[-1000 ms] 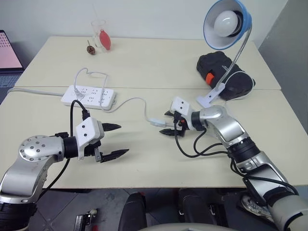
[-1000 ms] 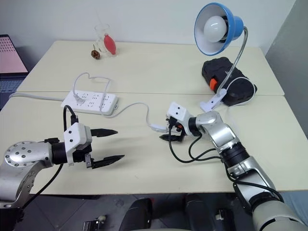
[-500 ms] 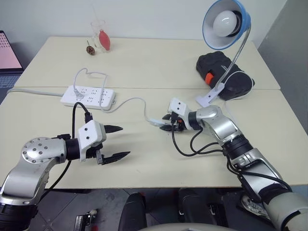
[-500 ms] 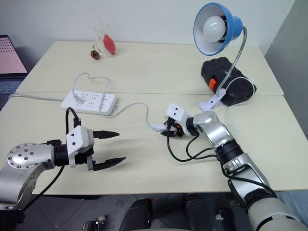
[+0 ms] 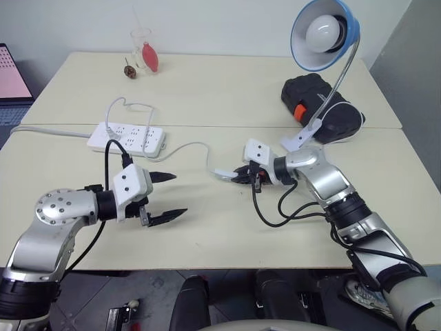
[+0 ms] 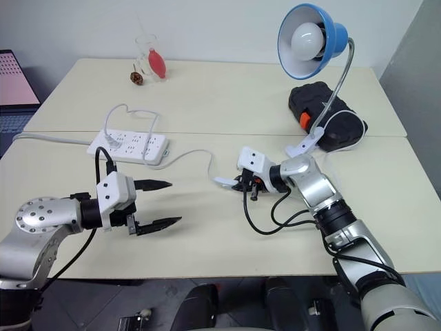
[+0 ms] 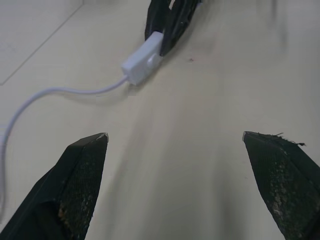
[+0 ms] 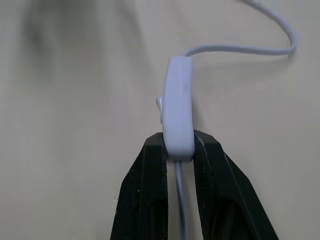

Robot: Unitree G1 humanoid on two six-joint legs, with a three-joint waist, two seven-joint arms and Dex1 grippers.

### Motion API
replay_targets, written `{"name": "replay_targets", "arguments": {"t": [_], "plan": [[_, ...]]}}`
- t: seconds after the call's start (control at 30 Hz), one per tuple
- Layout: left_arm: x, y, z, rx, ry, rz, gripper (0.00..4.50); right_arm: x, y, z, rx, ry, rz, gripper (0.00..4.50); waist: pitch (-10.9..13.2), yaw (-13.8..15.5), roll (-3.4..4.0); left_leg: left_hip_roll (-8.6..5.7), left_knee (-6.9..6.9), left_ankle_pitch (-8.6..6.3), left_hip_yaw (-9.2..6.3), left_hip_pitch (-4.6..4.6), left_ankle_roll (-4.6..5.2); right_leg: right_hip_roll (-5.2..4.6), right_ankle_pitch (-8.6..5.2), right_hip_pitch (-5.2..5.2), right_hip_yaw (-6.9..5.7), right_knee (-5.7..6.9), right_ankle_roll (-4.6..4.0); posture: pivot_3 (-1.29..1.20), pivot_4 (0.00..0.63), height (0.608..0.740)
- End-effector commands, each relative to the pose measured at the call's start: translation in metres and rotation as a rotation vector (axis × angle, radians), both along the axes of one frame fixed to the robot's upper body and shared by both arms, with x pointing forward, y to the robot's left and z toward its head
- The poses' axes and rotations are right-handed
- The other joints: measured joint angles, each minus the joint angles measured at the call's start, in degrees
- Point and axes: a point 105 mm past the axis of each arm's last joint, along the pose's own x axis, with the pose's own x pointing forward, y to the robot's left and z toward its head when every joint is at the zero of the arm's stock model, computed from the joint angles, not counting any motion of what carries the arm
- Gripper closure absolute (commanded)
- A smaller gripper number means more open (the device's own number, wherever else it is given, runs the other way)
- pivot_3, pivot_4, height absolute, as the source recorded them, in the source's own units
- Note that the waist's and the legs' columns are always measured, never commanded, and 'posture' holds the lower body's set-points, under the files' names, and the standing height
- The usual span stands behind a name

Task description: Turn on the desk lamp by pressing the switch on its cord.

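The blue desk lamp (image 5: 324, 34) stands clipped at the back right, its white bulb showing no glow. Its thin white cord (image 5: 193, 146) runs from the power strip (image 5: 126, 136) to the small white switch (image 5: 224, 174) at mid-table. My right gripper (image 5: 238, 176) is shut on the near end of the switch, which still rests on the table. In the right wrist view the switch (image 8: 179, 107) sticks out past the fingertips (image 8: 155, 150). My left gripper (image 5: 172, 196) hovers open to the left, apart from the switch (image 7: 143, 58).
A black case with an orange patch (image 5: 320, 103) lies behind the lamp's clip (image 5: 301, 141). A glass holding a red object (image 5: 145, 52) and a small brown item (image 5: 129, 69) stand at the far edge. A laptop screen (image 5: 10, 72) shows at the left edge.
My right gripper has shut on the end of the switch. The left gripper stays open and has hardly moved.
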Motion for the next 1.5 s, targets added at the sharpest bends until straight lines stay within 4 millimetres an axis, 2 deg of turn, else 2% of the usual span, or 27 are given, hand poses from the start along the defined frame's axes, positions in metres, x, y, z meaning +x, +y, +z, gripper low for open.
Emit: {"name": "replay_targets", "arguments": {"t": [0.03,0.33,0.47,1.5], "plan": [[-0.001,-0.015,0.016,-0.053,0.003,-0.077,0.00,-0.013,0.001,0.022,0.042,-0.015,0.052,4.15,0.0,0.0,0.00,0.00,0.01,0.00,0.00,0.00,0.00,0.00,0.00,0.01,0.00,0.00,0.00,0.00,0.150,0.740],[0.003,-0.053,0.013,-0.053,0.027,-0.229,0.00,-0.028,0.006,0.032,0.034,-0.025,0.100,4.15,0.0,0.0,0.00,-0.01,0.02,0.00,0.00,-0.01,0.00,0.01,0.00,0.01,0.00,0.00,0.01,0.00,0.150,0.740],[0.008,-0.059,0.008,-0.049,0.034,-0.242,0.00,-0.030,0.007,0.033,0.031,-0.028,0.104,4.15,0.0,-0.1,0.00,-0.01,0.02,0.00,-0.01,0.00,0.00,0.02,0.00,0.01,0.01,0.00,0.01,0.00,0.150,0.740],[0.030,-0.065,-0.002,-0.001,0.010,-0.215,0.00,-0.042,0.012,0.039,-0.011,-0.107,0.184,4.15,0.0,0.0,0.00,-0.02,0.05,0.00,-0.06,-0.02,0.00,0.03,0.00,0.01,-0.01,0.01,0.01,0.00,0.150,0.740]]}}
